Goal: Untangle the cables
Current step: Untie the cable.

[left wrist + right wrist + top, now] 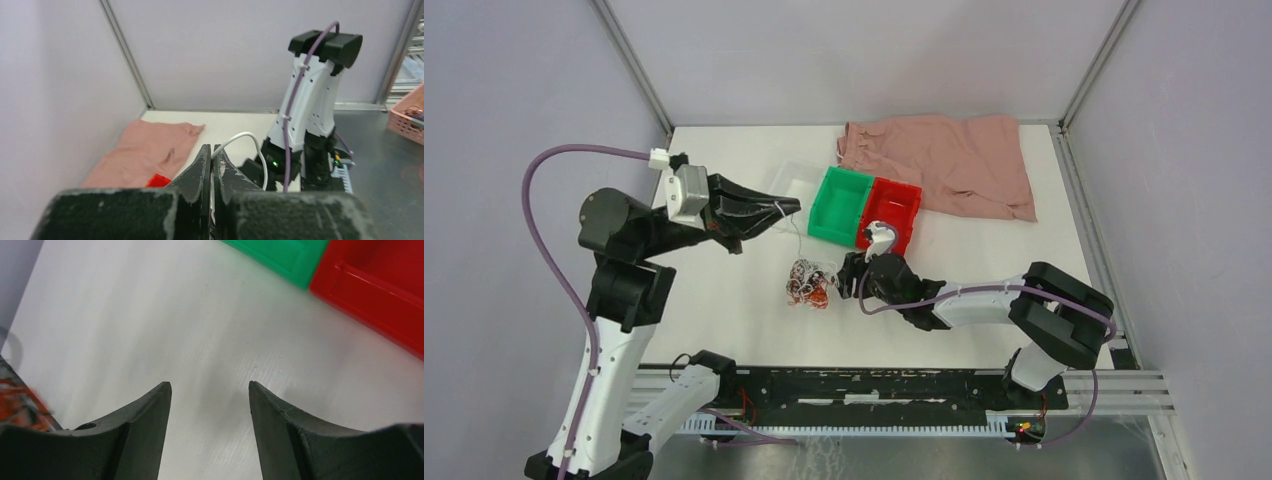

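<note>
So the left gripper (792, 207) is raised above the counter (724, 310) with its fingers pressed together on a white cable (248, 136). The strand loops out from between the tips and, in the top view, looks like it trails down to the tangle of cables (809, 283). My read is that it's held high to draw that one strand out of the knot.

The tangle itself hangs above the counter around the middle, just in front of the green bin (842, 205) and red bin (894, 212). The right gripper (210, 386) is low, right beside the tangle, fingers spread with only bare counter between them. I'd guess it's lining up to pin or grab the bundle.

The counter is plain white. A pink cloth (954, 160) lies at the back, and pale grey walls with metal corner posts close it in.
</note>
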You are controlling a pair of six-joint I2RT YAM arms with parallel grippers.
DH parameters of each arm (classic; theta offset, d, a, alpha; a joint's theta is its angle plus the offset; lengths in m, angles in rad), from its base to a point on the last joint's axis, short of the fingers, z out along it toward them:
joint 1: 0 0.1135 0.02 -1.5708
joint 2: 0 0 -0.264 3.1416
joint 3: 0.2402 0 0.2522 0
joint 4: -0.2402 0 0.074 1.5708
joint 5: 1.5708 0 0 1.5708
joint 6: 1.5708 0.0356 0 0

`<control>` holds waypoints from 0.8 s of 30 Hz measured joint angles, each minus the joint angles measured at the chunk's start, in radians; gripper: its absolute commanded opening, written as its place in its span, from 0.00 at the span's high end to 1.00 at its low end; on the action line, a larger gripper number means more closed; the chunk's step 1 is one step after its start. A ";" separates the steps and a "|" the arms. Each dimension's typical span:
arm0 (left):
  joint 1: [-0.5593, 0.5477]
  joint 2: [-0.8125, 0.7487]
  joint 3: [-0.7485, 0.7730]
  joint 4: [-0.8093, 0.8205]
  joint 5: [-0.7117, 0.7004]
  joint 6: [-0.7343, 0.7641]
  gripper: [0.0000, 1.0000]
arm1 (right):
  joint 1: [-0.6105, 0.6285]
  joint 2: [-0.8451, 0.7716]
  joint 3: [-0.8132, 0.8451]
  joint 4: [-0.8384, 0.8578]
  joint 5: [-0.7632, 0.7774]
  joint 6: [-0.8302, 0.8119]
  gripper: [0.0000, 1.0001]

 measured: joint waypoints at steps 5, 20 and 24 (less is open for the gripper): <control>0.000 0.032 0.138 0.030 -0.079 0.040 0.97 | 0.000 0.000 -0.027 -0.042 0.060 0.015 0.36; -0.004 -0.039 -0.029 0.006 -0.098 0.058 0.97 | 0.000 -0.436 -0.023 -0.140 -0.124 -0.187 0.27; -0.004 -0.050 -0.095 -0.016 -0.097 0.058 0.97 | 0.000 -0.522 0.028 -0.145 -0.324 -0.278 0.26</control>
